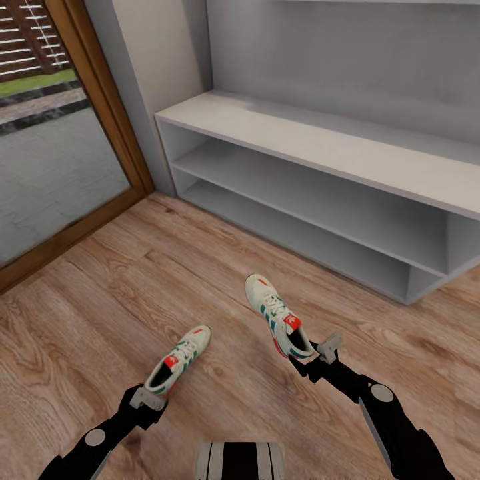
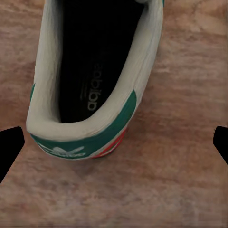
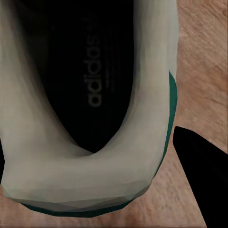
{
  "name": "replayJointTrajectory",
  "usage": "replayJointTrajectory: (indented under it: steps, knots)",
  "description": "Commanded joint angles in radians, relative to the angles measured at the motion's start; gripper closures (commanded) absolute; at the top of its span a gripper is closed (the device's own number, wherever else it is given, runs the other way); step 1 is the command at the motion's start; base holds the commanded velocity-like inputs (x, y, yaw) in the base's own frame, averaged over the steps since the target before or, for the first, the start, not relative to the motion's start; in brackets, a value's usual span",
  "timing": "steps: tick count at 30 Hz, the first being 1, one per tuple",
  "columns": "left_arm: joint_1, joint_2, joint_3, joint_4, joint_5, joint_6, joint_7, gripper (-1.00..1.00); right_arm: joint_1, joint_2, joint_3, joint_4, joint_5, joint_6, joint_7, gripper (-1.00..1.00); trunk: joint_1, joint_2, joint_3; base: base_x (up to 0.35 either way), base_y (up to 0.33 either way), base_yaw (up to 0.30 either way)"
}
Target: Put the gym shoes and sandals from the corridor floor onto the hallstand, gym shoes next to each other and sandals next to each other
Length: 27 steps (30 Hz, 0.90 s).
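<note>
Two white gym shoes with green stripes lie on the wood corridor floor [image 1: 100, 300], toes toward the hallstand [image 1: 320, 143]. The left shoe [image 1: 179, 365] has its heel [image 2: 80, 142] just in front of my left gripper [image 1: 148, 399], which is open; its dark fingertips [image 2: 10, 146] stand wide apart on either side. The right shoe [image 1: 275, 321] sits with its heel [image 3: 85, 185] between the fingers of my right gripper [image 1: 312, 352]. That gripper is open, and a strip of floor shows between one finger [image 3: 199, 175] and the shoe. The sandals are out of view.
The hallstand's top and its two open shelf levels [image 1: 300, 193] stand bare, about a shoe's length beyond the right shoe. A wood-framed glass door [image 1: 60, 153] runs along the left. My base [image 1: 240, 460] shows at the bottom edge.
</note>
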Motion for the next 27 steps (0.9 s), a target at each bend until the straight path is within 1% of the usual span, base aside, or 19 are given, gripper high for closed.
replayJointTrajectory:
  steps: [1,5,10,14,19,23,27]
  knots:
    - [0.0,0.001,-0.003,0.0,-0.005,-0.005,0.002,-1.0,0.0,0.001,-0.003,-0.001,0.009,-0.004,0.004,1.0,0.0,-0.001,-0.006,0.0,0.0,0.0]
    - [0.0,0.002,0.0,0.0,-0.004,-0.007,0.003,-1.0,0.0,0.001,-0.003,-0.001,0.009,-0.004,0.003,1.0,0.0,-0.001,-0.013,0.0,0.0,0.0]
    - [0.0,0.012,0.004,0.0,-0.003,-0.006,0.003,-1.0,0.0,0.0,-0.003,-0.001,0.009,-0.004,0.003,1.0,0.0,-0.001,-0.02,0.0,0.0,0.0]
    - [0.001,0.02,0.007,0.001,-0.002,-0.007,0.004,-1.0,0.0,0.0,-0.003,0.0,0.009,-0.004,0.003,1.0,0.0,-0.001,-0.021,0.003,0.002,0.0]
    - [0.001,0.019,0.008,0.001,-0.002,-0.007,0.005,-1.0,0.0,0.001,-0.003,0.0,0.009,-0.004,0.003,1.0,0.0,-0.001,-0.021,0.104,0.1,0.0]
    - [0.001,0.017,0.004,0.001,-0.002,-0.007,0.005,-1.0,0.0,0.001,-0.003,-0.001,0.009,-0.004,0.003,1.0,0.0,-0.001,-0.021,0.043,0.017,0.0]
    - [0.004,0.016,0.003,0.001,-0.002,-0.008,0.005,-1.0,0.0,0.001,-0.003,-0.001,0.009,-0.004,0.003,1.0,0.0,-0.001,-0.021,0.154,0.0,0.0]
